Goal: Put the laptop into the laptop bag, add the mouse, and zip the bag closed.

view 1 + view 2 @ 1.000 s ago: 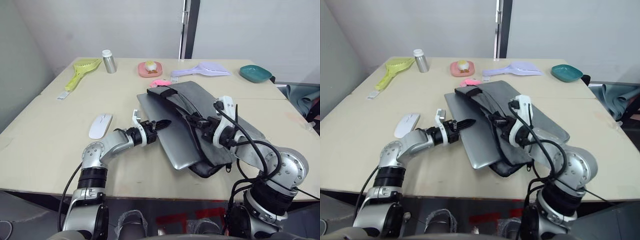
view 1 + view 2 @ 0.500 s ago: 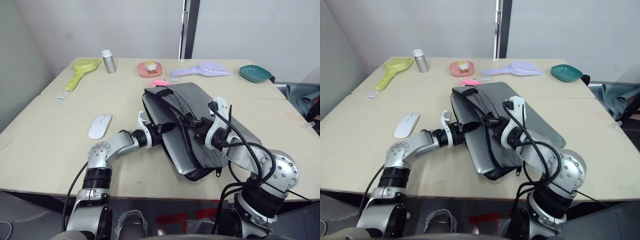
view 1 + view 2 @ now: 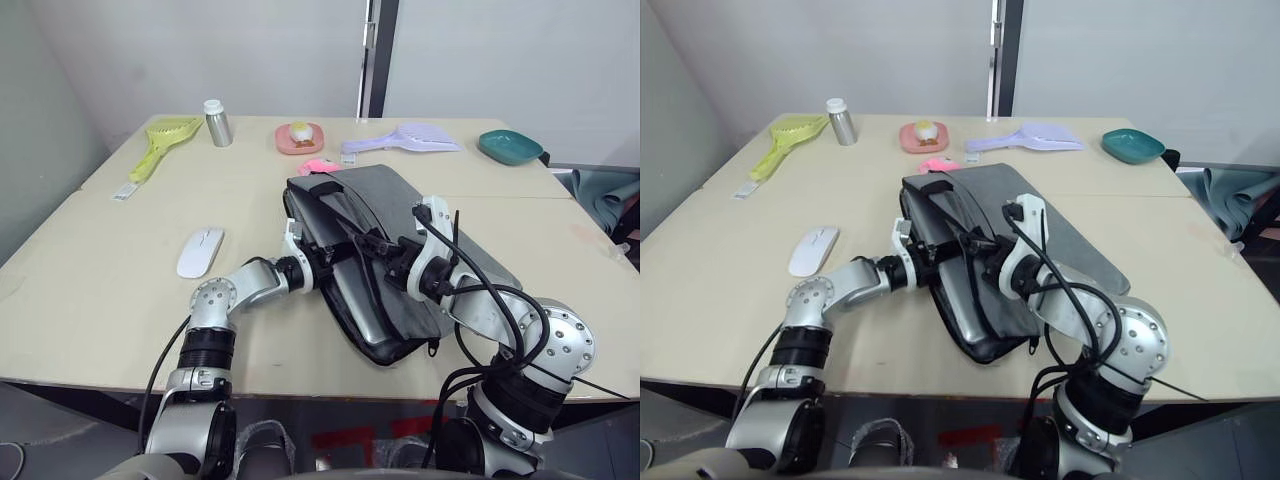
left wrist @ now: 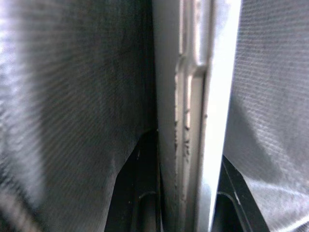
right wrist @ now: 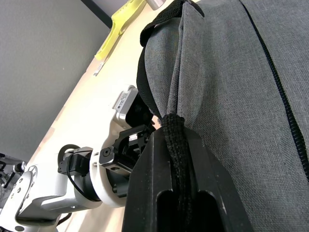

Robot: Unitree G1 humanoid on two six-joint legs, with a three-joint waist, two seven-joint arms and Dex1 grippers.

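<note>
laptop bag (image 3: 440,235): grey woven fabric | right jaws pinch black-trimmed edge of bag opening | left jaws clamp thin silver laptop (image 4: 193,121)

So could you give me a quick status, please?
Left gripper pushing laptop into laptop bag. Right gripper shut on bag's opening edge. Mouse waiting on table.

Pale beige flat-topped table (image 3: 90,290), bearing: large grey fabric laptop bag (image 3: 440,235) with black trim, centre; small glossy white oval mouse (image 3: 200,251), left; yellow-green plastic scoop (image 3: 160,140); silver metal bottle (image 3: 218,123); pink dish (image 3: 300,138); lilac plastic scoop (image 3: 405,138); teal bowl (image 3: 511,147).
</note>
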